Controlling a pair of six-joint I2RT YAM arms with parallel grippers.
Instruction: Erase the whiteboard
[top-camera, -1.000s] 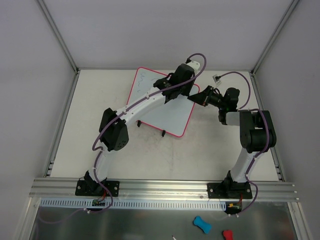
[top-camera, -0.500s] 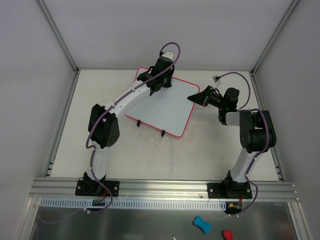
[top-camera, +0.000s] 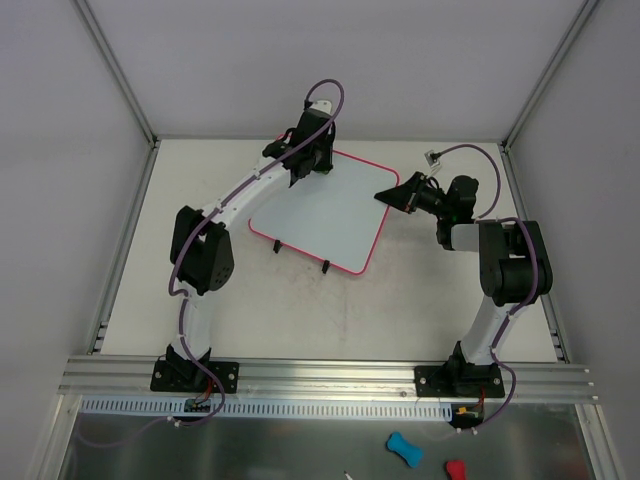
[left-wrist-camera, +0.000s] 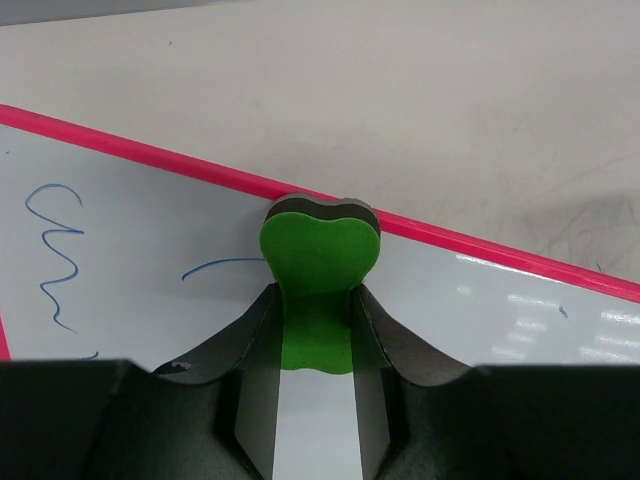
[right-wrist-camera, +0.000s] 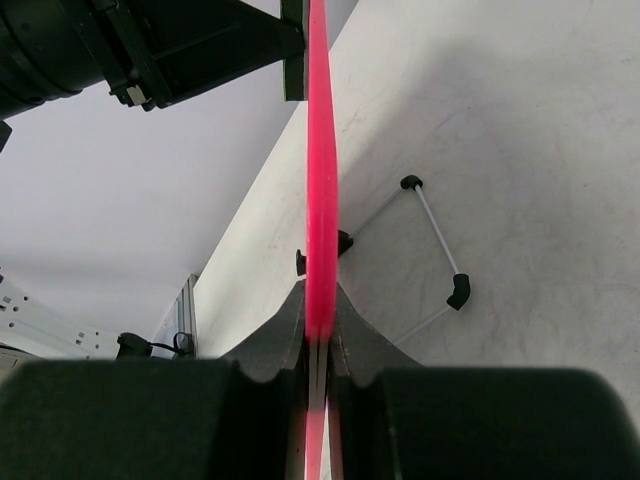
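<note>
I am holding the green eraser (left-wrist-camera: 318, 262) clamped in my left jaws against the far edge of the whiteboard (top-camera: 330, 215), which is sitting on the counter (top-camera: 400, 300), while my right jaws are pinching shut on its pink frame (right-wrist-camera: 321, 150).

Two arms stand here, the left arm (top-camera: 205, 255) and the right arm (top-camera: 510, 265). They carry two grippers, the left gripper (left-wrist-camera: 317, 296) and the right gripper (right-wrist-camera: 320, 300). There is one green eraser (left-wrist-camera: 320, 250), between the left gripper's fingers. There is one whiteboard (top-camera: 330, 215), under that eraser. Two black feet show at the board's edge farthest from the eraser: one foot (top-camera: 278, 248) and a second foot (top-camera: 326, 267). Three blue marks show clearly on the board: one wavy scribble (left-wrist-camera: 55, 250) well left of the eraser, one curved stroke (left-wrist-camera: 220, 265) just left of it, and one tiny fleck (left-wrist-camera: 562, 311) well to its right. Two small loose pieces lie behind the arm bases, one blue piece (top-camera: 404, 449) and one red piece (top-camera: 455, 468).
</note>
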